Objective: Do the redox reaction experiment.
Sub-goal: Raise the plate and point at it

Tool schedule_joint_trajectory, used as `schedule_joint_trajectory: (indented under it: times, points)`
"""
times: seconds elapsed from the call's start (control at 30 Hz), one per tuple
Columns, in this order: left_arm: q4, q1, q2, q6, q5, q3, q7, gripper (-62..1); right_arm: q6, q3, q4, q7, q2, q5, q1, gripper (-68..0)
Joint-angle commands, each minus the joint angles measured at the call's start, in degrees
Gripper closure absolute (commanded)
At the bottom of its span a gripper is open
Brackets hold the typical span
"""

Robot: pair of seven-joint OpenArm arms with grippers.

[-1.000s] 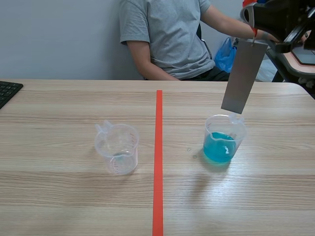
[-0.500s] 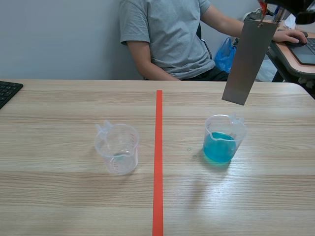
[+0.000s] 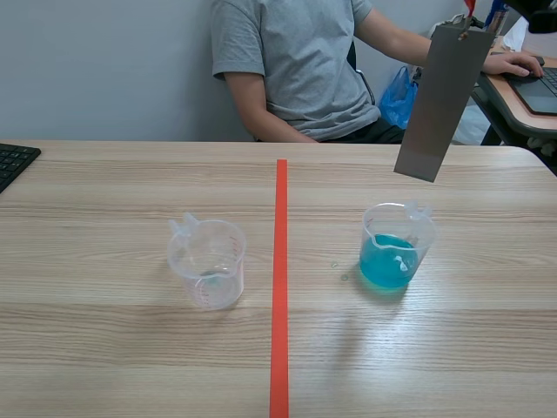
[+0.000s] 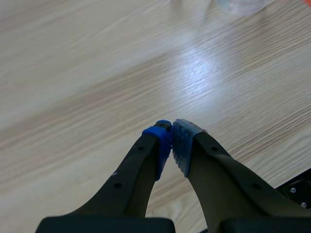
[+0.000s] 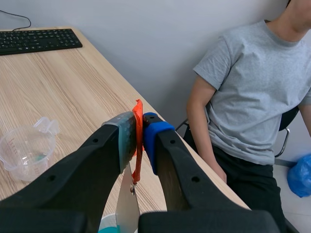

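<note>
A grey metal sheet hangs tilted in the air above a clear beaker of blue liquid, its lower edge well clear of the rim. In the right wrist view my right gripper is shut on the orange ribbon tied to the top of the metal sheet. An empty clear beaker stands left of the red tape line. My left gripper is shut on nothing, low over bare wood, with the empty beaker's base far ahead of it.
A person in a grey shirt sits across the table, one hand on a side desk at the right. A black keyboard lies at the table's left edge. A blue bag sits behind the table.
The metal sheet has risen and moved slightly right above the blue beaker. The right arm has gone almost wholly out of the scene view's top.
</note>
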Motion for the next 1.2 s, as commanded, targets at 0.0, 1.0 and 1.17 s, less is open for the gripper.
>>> schedule_joint_trajectory:
  times: [0.0,1.0,1.17]
  points:
    - [0.4,-0.8,-1.5,-1.9,-0.8,0.0,-1.6,-4.7,0.3,0.5,0.4,0.5,0.9,0.9,0.8,-1.1]
    - [0.2,-62.4,1.9,-7.4,-0.5,51.1,9.1,-4.6,0.3,0.5,0.4,0.2,0.9,0.9,0.7,-1.1]
    - [-1.8,-70.4,8.2,-3.0,-0.5,59.3,11.8,-4.6,0.3,0.5,0.4,0.2,0.9,1.0,0.7,-1.1]
